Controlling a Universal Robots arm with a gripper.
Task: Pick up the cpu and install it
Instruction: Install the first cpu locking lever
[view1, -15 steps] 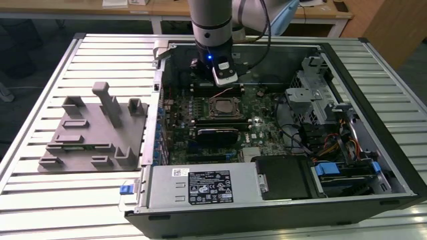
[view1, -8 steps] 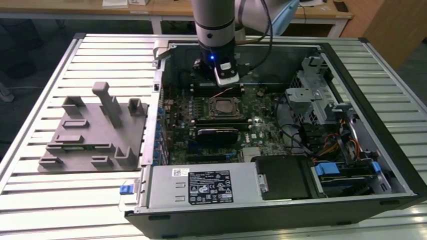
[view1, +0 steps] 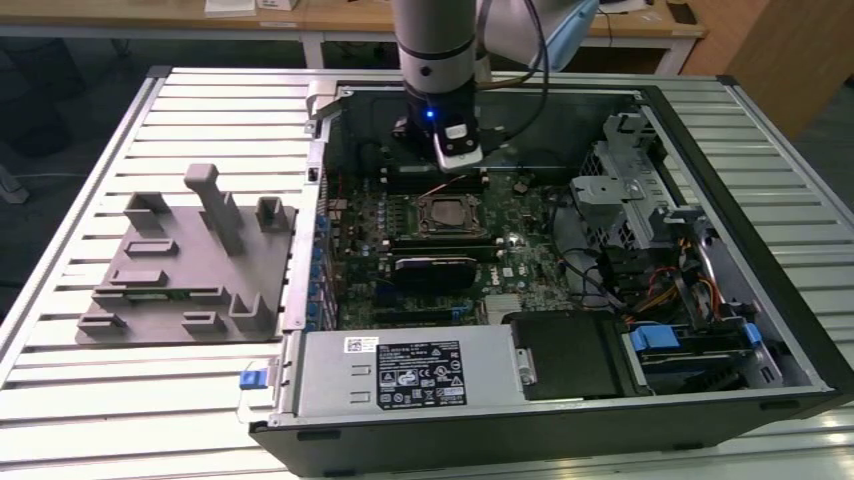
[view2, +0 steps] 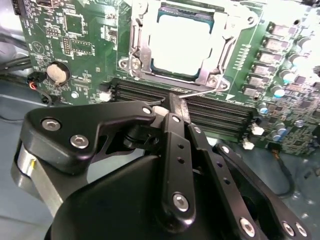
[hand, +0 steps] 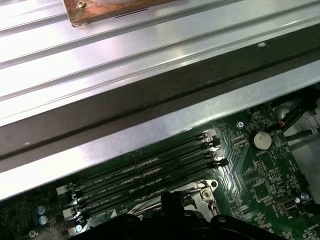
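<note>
The cpu lies seated in the socket frame, so placement appears complete, while the end effector, closed on nothing, hangs near it above the memory slots; whether the frame is latched cannot be told.

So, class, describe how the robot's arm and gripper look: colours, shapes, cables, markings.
The arm is a silver-grey cylinder ending in a black wrist section with a small blue light; dark cables run beside it. The gripper is black, built of jointed flat links fastened with silver screws.
</note>
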